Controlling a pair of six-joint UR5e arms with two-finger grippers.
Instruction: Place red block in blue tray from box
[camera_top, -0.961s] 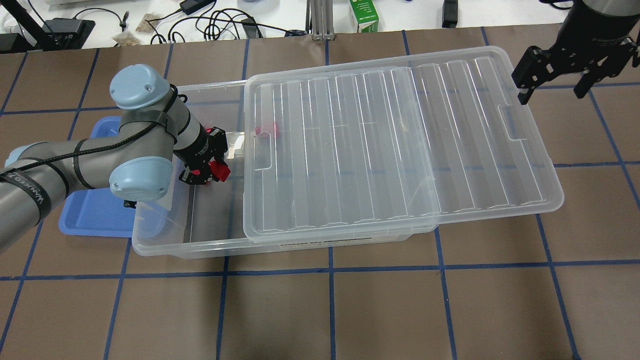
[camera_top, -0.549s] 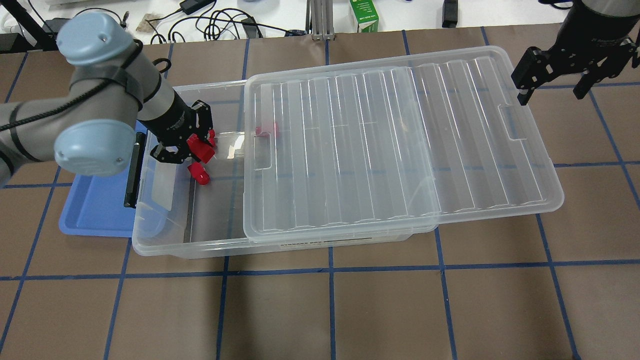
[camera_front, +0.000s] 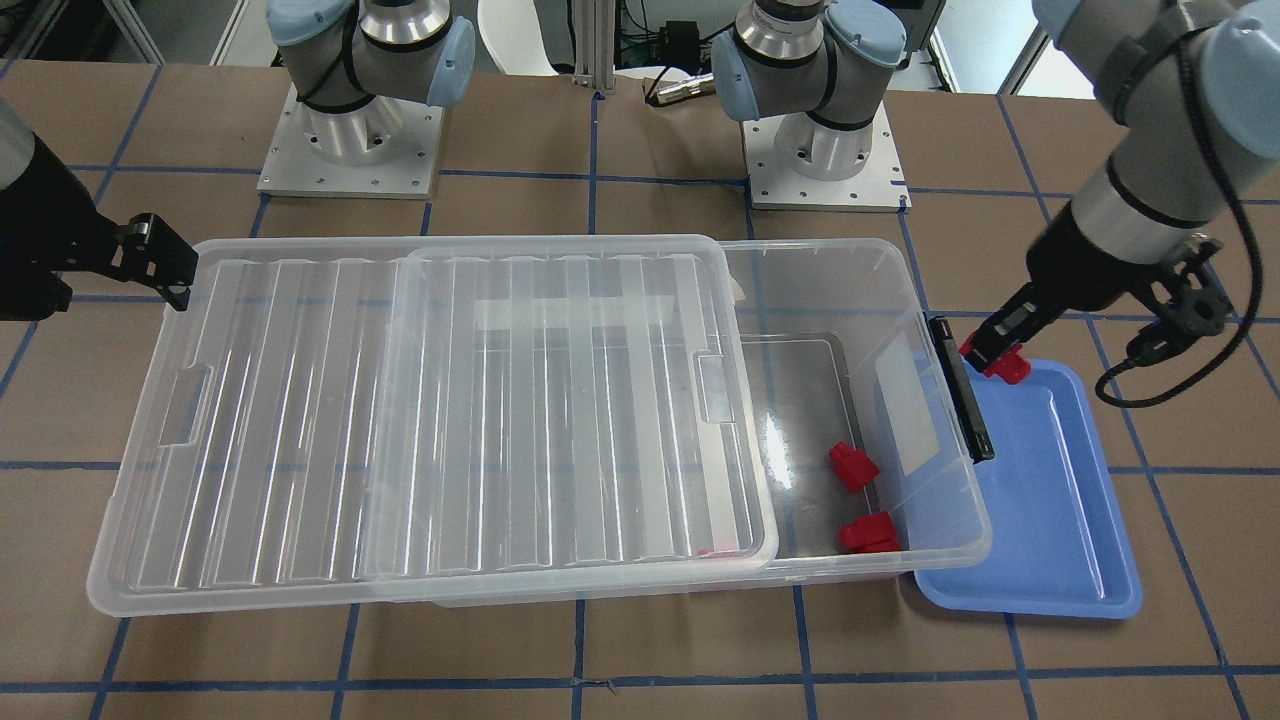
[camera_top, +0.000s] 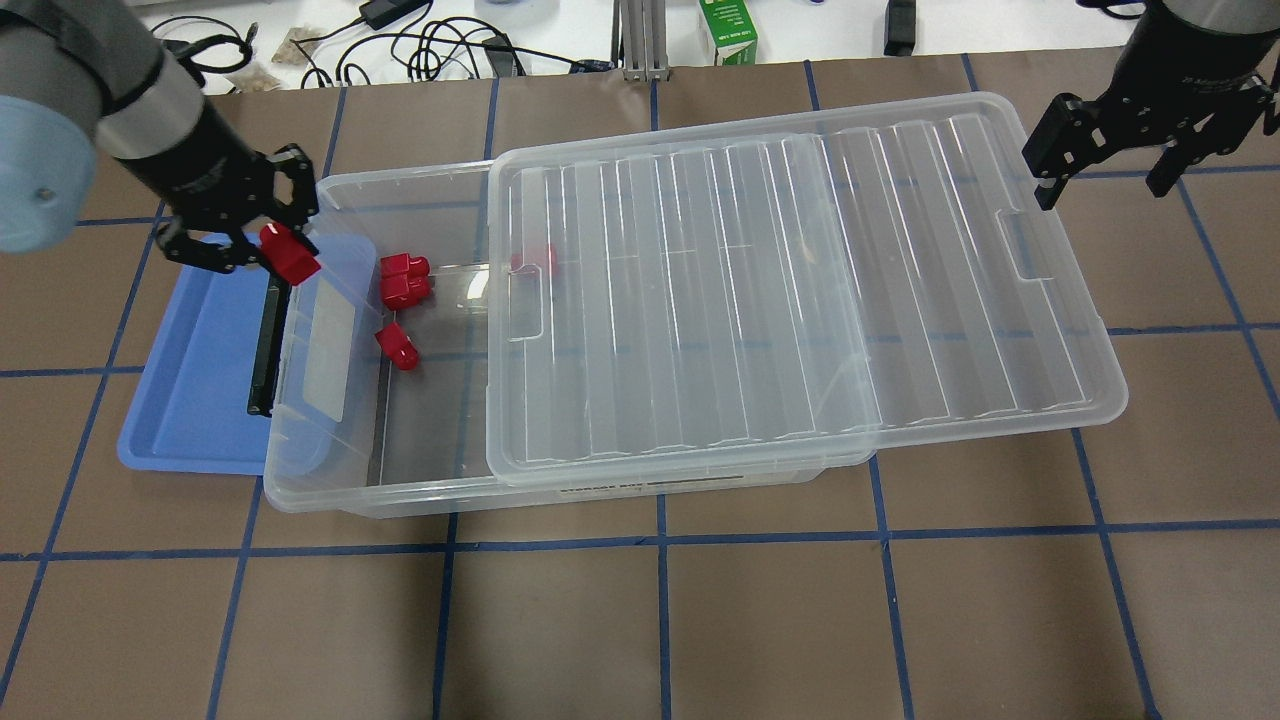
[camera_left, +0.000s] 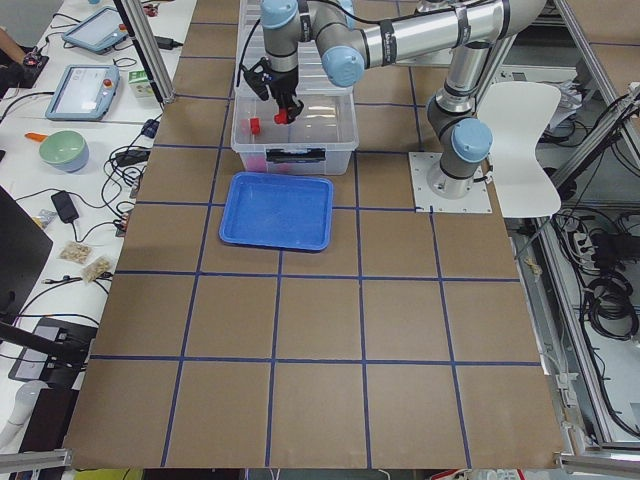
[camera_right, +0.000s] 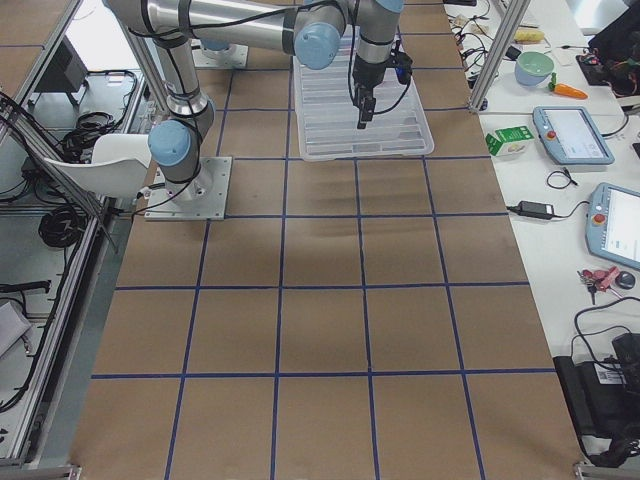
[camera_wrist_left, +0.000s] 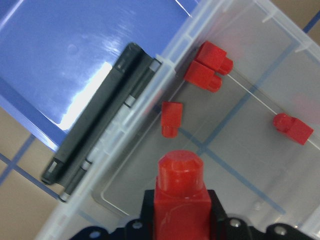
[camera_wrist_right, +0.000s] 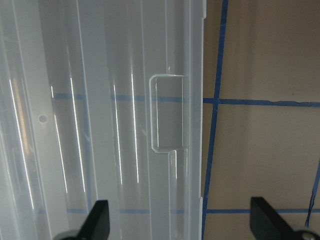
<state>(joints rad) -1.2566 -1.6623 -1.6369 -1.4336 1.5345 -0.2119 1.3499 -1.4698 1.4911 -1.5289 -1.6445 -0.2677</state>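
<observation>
My left gripper (camera_top: 262, 240) is shut on a red block (camera_top: 290, 255). It holds the block in the air over the black latch (camera_top: 265, 345) at the box's left end, beside the blue tray (camera_top: 195, 400). The held block also shows in the left wrist view (camera_wrist_left: 180, 195) and in the front view (camera_front: 1005, 365). The clear box (camera_top: 330, 500) has its ribbed lid (camera_top: 800, 290) slid to the right. Three red blocks (camera_top: 404, 278) lie in the uncovered part and one (camera_top: 533, 260) lies under the lid. My right gripper (camera_top: 1110, 165) is open and empty above the lid's far right edge.
A green carton (camera_top: 727, 30) and cables (camera_top: 440, 50) lie beyond the table's back edge. The tray (camera_front: 1040, 500) sits tight against the box's end. Brown table with blue tape lines spreads in front of the box.
My left gripper has risen out of the box with the red block and moved left to the latch end, toward the tray. The right arm has not moved.
</observation>
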